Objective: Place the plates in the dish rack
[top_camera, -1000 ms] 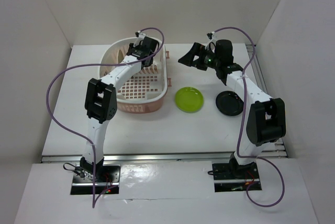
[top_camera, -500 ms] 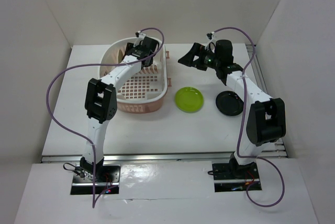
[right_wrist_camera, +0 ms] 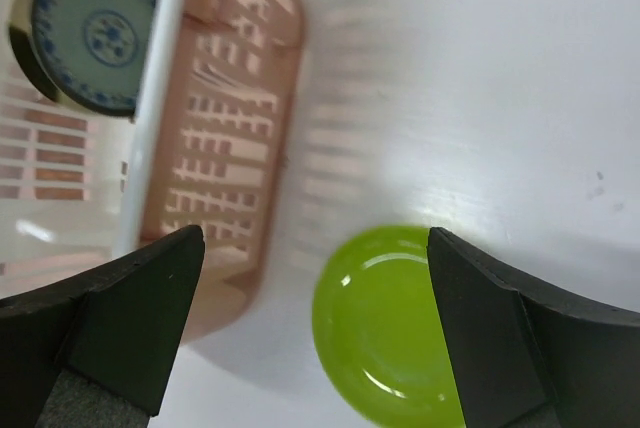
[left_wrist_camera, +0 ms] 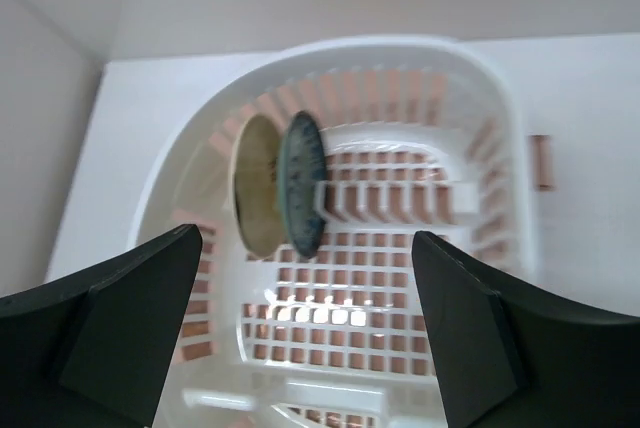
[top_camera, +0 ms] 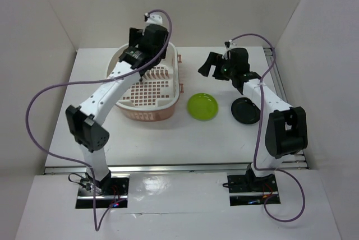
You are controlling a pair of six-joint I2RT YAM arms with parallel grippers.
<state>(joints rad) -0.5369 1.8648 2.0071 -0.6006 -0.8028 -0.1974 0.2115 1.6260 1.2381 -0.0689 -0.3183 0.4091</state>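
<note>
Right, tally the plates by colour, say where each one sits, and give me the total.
Lime green plate: 1, on the table
Glossy black plate: 1, on the table
Cream plate: 1, upright in the dish rack
Blue-green patterned plate: 1, upright in the dish rack
Total: 4 plates

You see down into the pink dish rack (left_wrist_camera: pixel 400 46). Two plates stand on edge in it, side by side: the cream plate (left_wrist_camera: pixel 255 188) and the blue-green plate (left_wrist_camera: pixel 300 183). Your left gripper (left_wrist_camera: pixel 305 238) is spread wide and holds nothing.
</note>
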